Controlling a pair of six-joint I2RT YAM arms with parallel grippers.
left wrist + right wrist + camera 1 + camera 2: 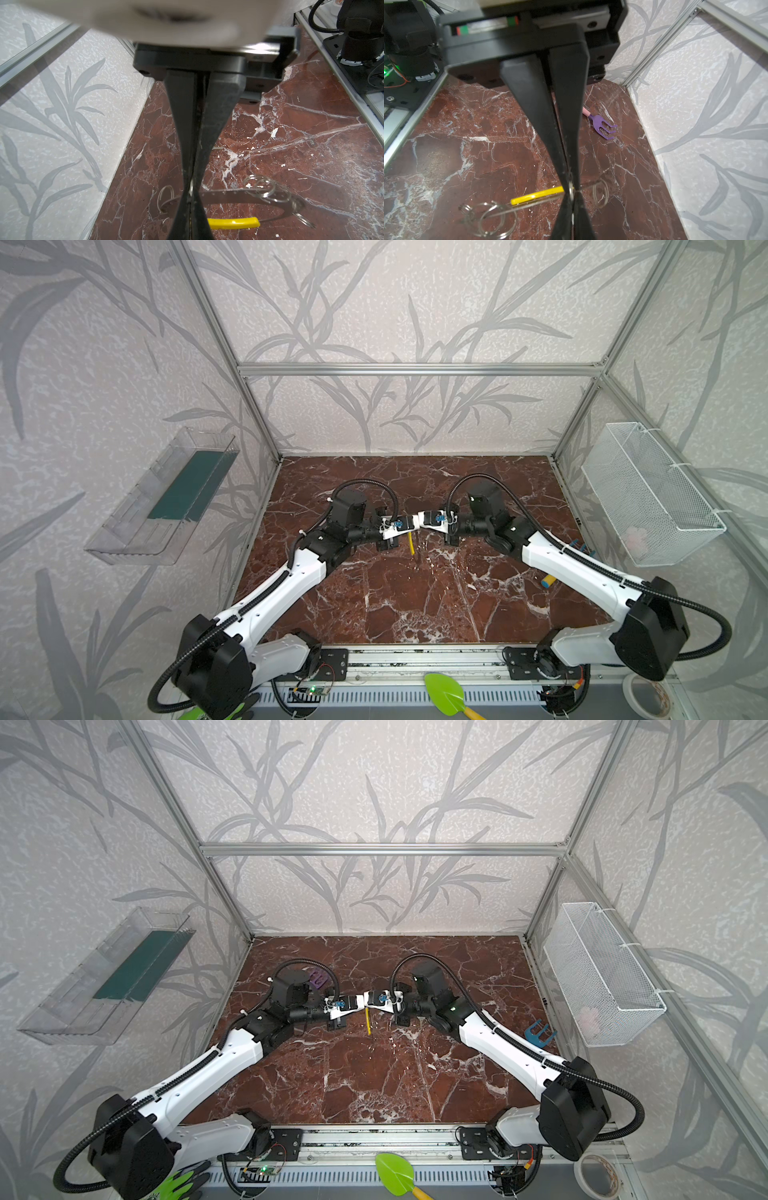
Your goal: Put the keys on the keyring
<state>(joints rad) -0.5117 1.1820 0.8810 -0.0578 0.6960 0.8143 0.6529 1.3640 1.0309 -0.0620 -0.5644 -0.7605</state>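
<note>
The right gripper [572, 192] pinches the keyring [525, 205] beside its yellow sleeve [537, 195]; a purple fork [602, 124] lies beyond.

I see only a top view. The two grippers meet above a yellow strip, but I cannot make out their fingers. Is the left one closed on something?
Observer: Yes. In the left wrist view the left gripper is shut on the grey band of the keyring.
Operator: Is anything on that band?
Observer: Several small silver rings look threaded on it, near the yellow sleeve.
Operator: And the right gripper?
Observer: Its tips are at the same band, past the sleeve's end; a grip I cannot confirm.
</note>
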